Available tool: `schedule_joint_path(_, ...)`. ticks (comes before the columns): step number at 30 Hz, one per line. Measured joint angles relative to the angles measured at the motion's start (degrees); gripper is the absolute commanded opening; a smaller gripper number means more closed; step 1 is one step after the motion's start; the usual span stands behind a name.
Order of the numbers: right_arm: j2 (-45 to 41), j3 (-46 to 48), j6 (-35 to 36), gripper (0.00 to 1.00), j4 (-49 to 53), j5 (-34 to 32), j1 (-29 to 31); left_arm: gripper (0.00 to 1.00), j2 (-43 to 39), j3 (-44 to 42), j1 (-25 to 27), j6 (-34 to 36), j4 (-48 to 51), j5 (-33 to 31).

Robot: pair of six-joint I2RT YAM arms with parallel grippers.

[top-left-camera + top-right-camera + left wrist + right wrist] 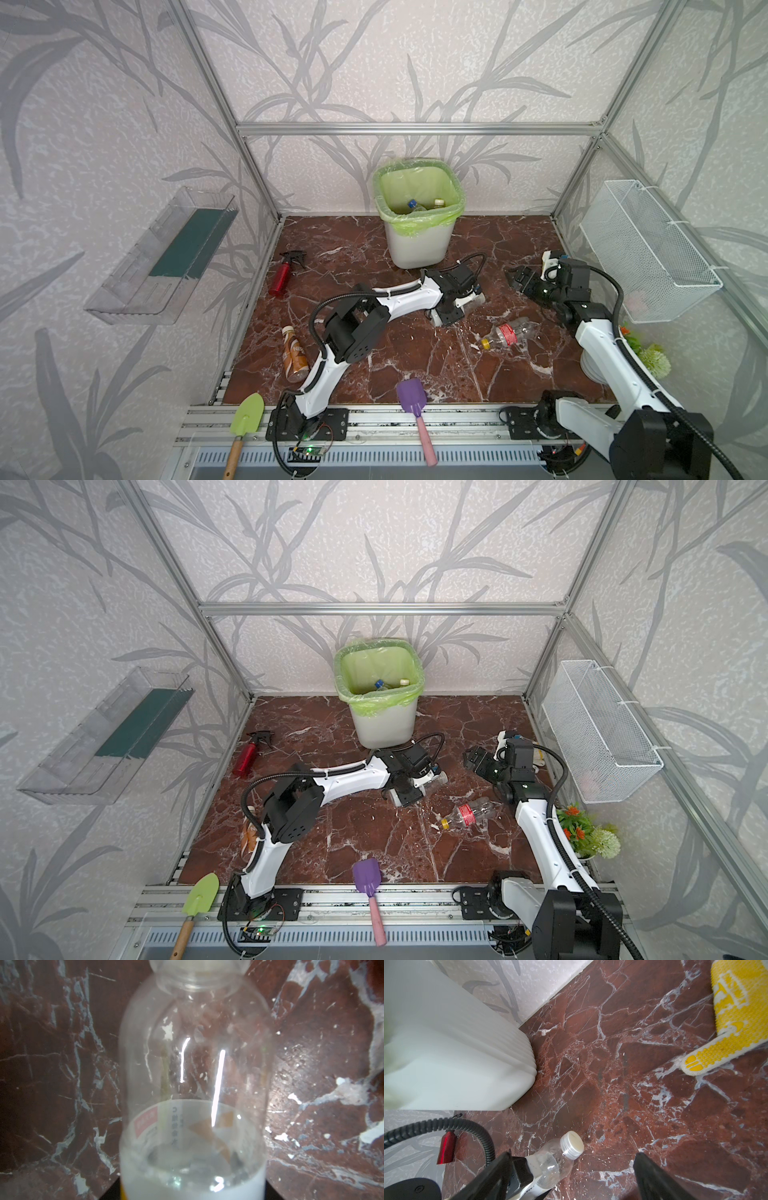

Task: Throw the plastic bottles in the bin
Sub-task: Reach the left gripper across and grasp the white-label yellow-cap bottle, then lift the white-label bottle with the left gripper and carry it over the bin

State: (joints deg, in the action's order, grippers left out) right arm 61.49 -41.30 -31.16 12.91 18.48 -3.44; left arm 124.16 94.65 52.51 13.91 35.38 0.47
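A clear bottle (pixel 476 300) (pixel 438 778) (pixel 193 1064) with a white cap and white label lies on the marble floor in front of the bin. My left gripper (pixel 455 309) is closing around its labelled body, one black finger (pixel 517 1172) on each side. Right of it, my right gripper (pixel 515 278) (pixel 573 1159) hovers open and empty. A crushed clear bottle (pixel 507 334) (pixel 465 814) with a red label and yellow cap lies further forward. A brown coffee bottle (pixel 293 353) lies by the left arm. The white bin (pixel 417 245) (pixel 382 725) with a green liner holds two bottles (pixel 412 203).
A red spray bottle (pixel 282 276) lies at the left wall. A green trowel (pixel 248 415) and a purple shovel (pixel 411 401) rest at the front edge. A wire basket (pixel 648 253) and clear tray (pixel 166 257) hang on the walls. A flower pot (pixel 582 833) and yellow glove (pixel 733 1012) sit right.
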Motion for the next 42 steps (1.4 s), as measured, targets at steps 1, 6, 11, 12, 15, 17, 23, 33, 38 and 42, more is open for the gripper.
schedule_joint_path(1,0.0,0.1,0.0,0.92,-0.2,0.0,0.0,0.53,-0.4,-0.5,0.0,0.0,-0.3,-0.2)
schedule_joint_path(6,0.1,0.6,0.1,0.92,-0.6,0.0,0.0,0.53,-3.6,-2.7,0.0,-0.7,-1.4,-0.4)
schedule_joint_path(11,0.7,1.4,0.5,0.91,-1.5,-0.2,0.0,0.54,-11.8,-6.8,-0.1,-1.9,-2.7,-0.5)
schedule_joint_path(12,1.1,1.7,0.5,0.91,-1.9,-0.1,0.0,0.55,-14.0,-7.6,-0.2,-2.1,-3.1,-0.6)
schedule_joint_path(15,2.4,2.7,0.5,0.91,-2.8,0.0,0.0,0.55,-21.0,-10.9,-0.5,-3.0,-4.4,-0.9)
schedule_joint_path(17,3.3,3.2,0.5,0.91,-3.2,0.1,0.0,0.56,-25.9,-13.7,-0.6,-3.7,-5.8,-1.5)
schedule_joint_path(23,5.1,3.1,1.0,0.90,-4.1,0.1,0.0,0.58,-41.8,-26.5,-1.8,-7.5,-11.8,-5.5)
schedule_joint_path(33,7.4,0.4,3.8,0.90,-2.8,-2.1,3.3,0.65,-71.1,-47.7,-5.0,-14.4,-23.5,-17.0)
schedule_joint_path(38,8.9,-2.1,7.1,0.90,-0.2,-4.7,6.5,0.66,-84.6,-57.3,-6.6,-18.1,-29.5,-22.3)
schedule_joint_path(42,10.1,-3.3,8.4,0.90,1.7,-5.7,7.0,0.66,-92.5,-63.3,-6.9,-20.2,-31.6,-25.1)
